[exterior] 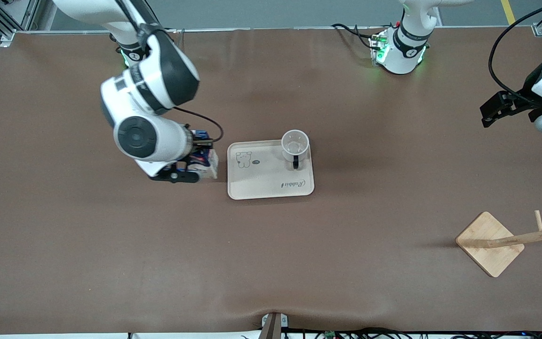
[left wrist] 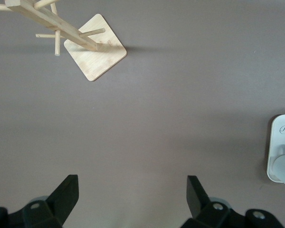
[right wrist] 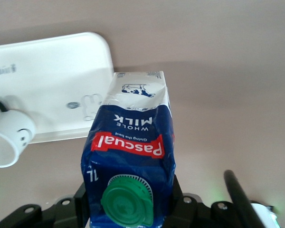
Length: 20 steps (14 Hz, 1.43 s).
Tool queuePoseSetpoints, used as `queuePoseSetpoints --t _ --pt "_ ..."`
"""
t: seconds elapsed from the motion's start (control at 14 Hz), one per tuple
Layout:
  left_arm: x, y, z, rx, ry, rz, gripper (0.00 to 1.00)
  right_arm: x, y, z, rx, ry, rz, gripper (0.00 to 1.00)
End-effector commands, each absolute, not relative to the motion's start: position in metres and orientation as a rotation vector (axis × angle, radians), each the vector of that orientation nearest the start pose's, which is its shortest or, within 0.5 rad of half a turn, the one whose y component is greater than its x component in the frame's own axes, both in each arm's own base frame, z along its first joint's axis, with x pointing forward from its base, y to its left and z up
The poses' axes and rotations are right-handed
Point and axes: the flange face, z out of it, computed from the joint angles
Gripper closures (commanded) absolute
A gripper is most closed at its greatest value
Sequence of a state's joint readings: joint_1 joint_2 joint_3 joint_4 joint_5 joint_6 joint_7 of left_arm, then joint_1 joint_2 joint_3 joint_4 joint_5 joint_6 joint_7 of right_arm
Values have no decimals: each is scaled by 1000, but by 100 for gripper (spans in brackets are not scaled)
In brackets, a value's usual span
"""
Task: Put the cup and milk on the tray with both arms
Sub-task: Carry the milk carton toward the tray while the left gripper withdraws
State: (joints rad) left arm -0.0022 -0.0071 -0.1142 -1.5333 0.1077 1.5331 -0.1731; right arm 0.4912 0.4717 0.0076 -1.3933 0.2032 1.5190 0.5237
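1. We see the right gripper [right wrist: 128, 199] clamped on the milk [right wrist: 130, 156], its fingers pressed against the carton's two sides near the green cap [right wrist: 127, 200].
2. In the front view the milk [exterior: 203, 160] is just beside the tray [exterior: 271, 186], at the tray's edge toward the right arm's end of the table, and the right arm's wrist covers most of it.
3. The carton is lifted well off the table.
4. The carton is dark blue with a red band and white print, and its pale lower part points toward the tray [right wrist: 47, 66].
5. The cup [exterior: 295, 146] stands upright on the tray, in the tray's corner toward the left arm's end and farther from the front camera, with its black handle turned toward that camera.
6. The rabbit drawing [exterior: 243, 159] lies on the tray's bare part between the cup and the milk.
7. The left gripper [left wrist: 133, 199] has its fingers spread wide apart and holds nothing; we see it over bare table well apart from the tray [left wrist: 280, 142], toward the left arm's end, where the arm waits.
8. A wooden stand [exterior: 490, 243] sits well apart from the tray, toward the left arm's end and nearer to the front camera.
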Motion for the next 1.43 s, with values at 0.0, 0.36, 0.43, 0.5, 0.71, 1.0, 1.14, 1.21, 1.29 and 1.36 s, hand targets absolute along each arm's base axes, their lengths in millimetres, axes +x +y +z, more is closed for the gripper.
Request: queuePoseSetpoints --t 0.0,0.36,0.43,0.5,0.71,1.0,1.14,1.21,1.29,1.36 --pt "543 -55 644 -3047 -94 -40 0 570 364 410 -3043 54 618 94" --pt "543 -56 645 -3047 -94 -43 0 561 416 366 -3047 47 561 94" --pt "542 -56 645 -3047 -94 -43 0 562 417 361 -3048 79 561 93" --pt "543 -56 645 -3047 -94 -43 0 559 421 356 -3051 79 573 93" --pt "543 -57 645 -3047 -92 -43 0 554 426 350 -3062 104 589 90" --pt "543 -57 645 -3047 -92 -45 0 553 427 346 -3056 108 600 35" --pt "542 -56 647 -3047 -94 -49 0 552 428 343 -3061 96 604 0" --pt "541 -56 647 -3047 -95 -49 0 552 428 342 -3062 85 604 0" --pt "541 -56 649 -3046 -95 -57 0 553 426 343 -3060 81 604 0" --pt "541 -55 649 -3041 -95 -58 0 555 425 343 -3058 86 605 0"
